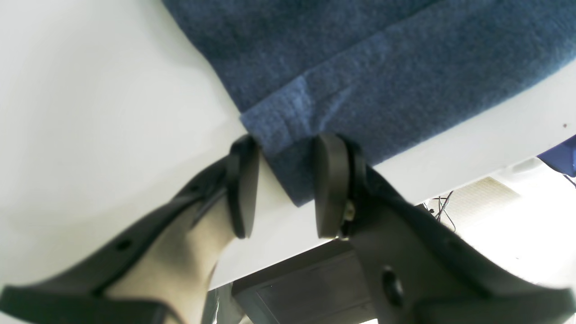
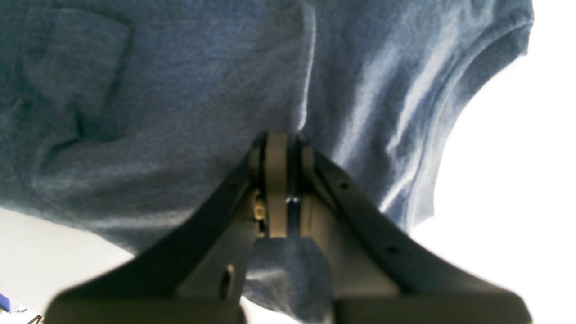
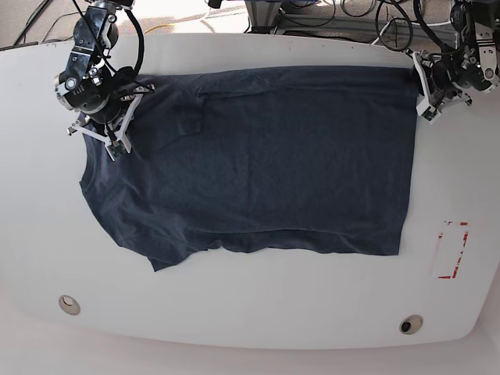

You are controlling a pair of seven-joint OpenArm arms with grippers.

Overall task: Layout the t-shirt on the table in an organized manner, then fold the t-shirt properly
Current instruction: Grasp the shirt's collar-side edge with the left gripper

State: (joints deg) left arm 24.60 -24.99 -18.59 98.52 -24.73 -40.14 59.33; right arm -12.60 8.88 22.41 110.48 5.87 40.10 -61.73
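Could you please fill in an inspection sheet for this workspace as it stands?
Surface: white table, two grommet holes near its front edge, red rectangle outline at one side.
Job's things: navy t-shirt spread mostly flat, chest pocket showing, lower edge wavy and not yet folded.
Clutter: nothing seen.
Grippers: left gripper straddles a hem corner at the table edge, jaws apart; right gripper shut on the t-shirt near the sleeve.
Cables: black cables bundled beyond the far table edge.
Surroundings: floor and a dark frame below the table edge in the left wrist view.
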